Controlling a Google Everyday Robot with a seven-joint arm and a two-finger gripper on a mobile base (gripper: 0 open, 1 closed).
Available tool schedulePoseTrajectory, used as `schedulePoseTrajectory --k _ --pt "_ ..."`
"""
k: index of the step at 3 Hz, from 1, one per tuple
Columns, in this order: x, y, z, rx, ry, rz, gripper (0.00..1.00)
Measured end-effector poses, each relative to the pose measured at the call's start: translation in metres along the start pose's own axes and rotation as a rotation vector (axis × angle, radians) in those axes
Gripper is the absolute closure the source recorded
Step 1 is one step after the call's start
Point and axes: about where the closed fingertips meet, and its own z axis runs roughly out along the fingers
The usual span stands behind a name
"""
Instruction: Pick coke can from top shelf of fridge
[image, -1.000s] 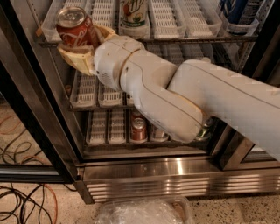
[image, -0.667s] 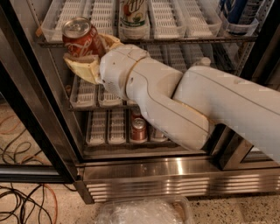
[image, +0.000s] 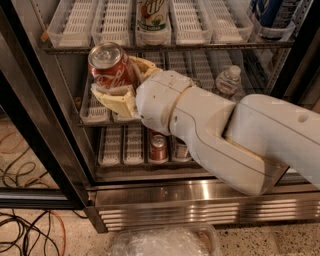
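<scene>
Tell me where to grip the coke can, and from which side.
Grip the coke can on its round side wall, lower half, coming from the right of the view. It stands near upright, silver top up, so the wall gives opposing faces. The gripper, just below the top shelf, is shut on it this way.

arm (image: 225, 140): reaching in from right | tool (image: 120, 82): upper left, fingers (image: 112, 96) clamped on coke can (image: 106, 65)
</scene>
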Motion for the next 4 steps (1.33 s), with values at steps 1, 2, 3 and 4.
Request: schedulePoseTrajectory --k 1,2,3,4 --pt "0.007 0.013 -0.022 -0.024 0.014 -0.027 1.00" --pt "0.014 0.028 -0.042 -0.032 0.023 -0.037 1.00" --pt "0.023 0.053 -0.079 0.003 0.040 -0.019 1.00" --pt "0.024 0.055 -0.083 0.007 0.043 -0.018 1.00"
